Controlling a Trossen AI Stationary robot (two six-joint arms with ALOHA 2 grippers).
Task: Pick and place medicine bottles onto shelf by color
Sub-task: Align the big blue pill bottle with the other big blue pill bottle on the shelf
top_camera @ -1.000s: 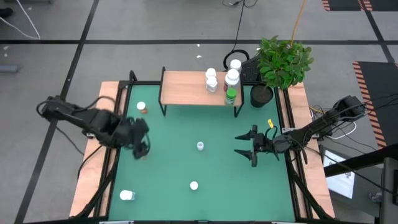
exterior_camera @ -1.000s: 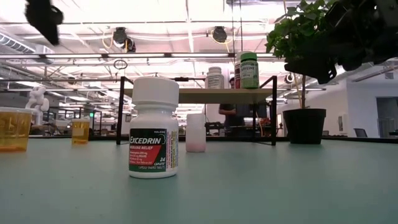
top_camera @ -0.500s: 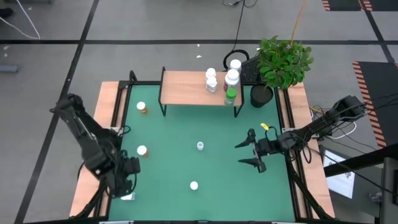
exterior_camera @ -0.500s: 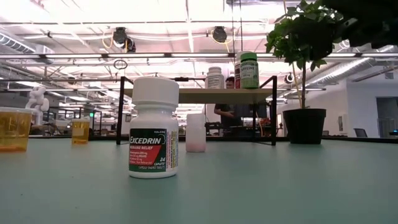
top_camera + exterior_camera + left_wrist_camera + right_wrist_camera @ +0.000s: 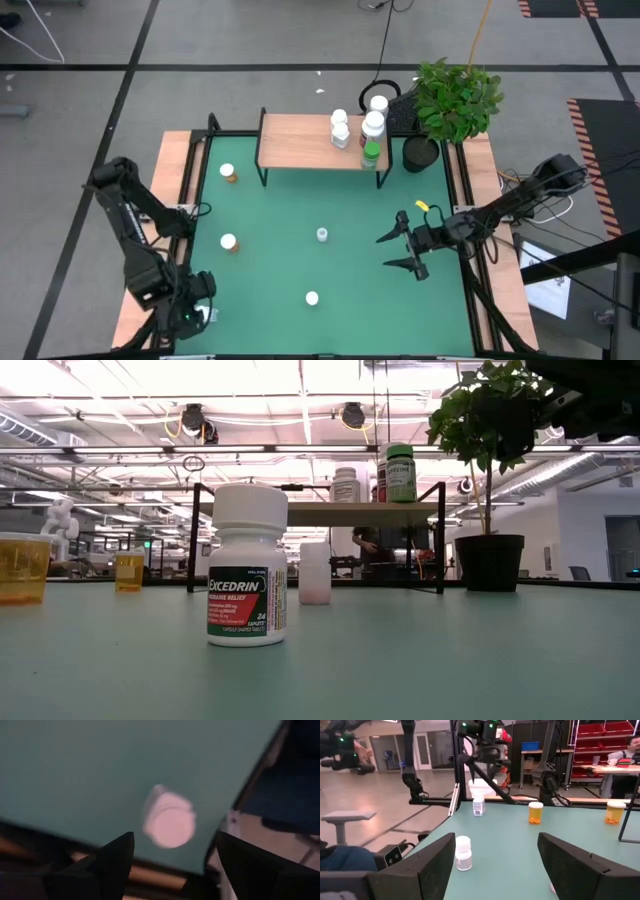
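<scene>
The left gripper point(image 5: 200, 313) is hovering with its fingers spread and empty right above a white bottle point(image 5: 207, 316) standing at the near left corner of the green tabletop point(image 5: 330, 200). The right gripper point(image 5: 397, 250) is hanging over the tabletop's right side with fingers released, grasping nothing. Four bottles point(image 5: 362, 135) are standing at the right end of the shelf point(image 5: 295, 142), while two orange bottles point(image 5: 228, 242) and three white ones point(image 5: 322, 234) are sitting scattered on the tabletop.
</scene>
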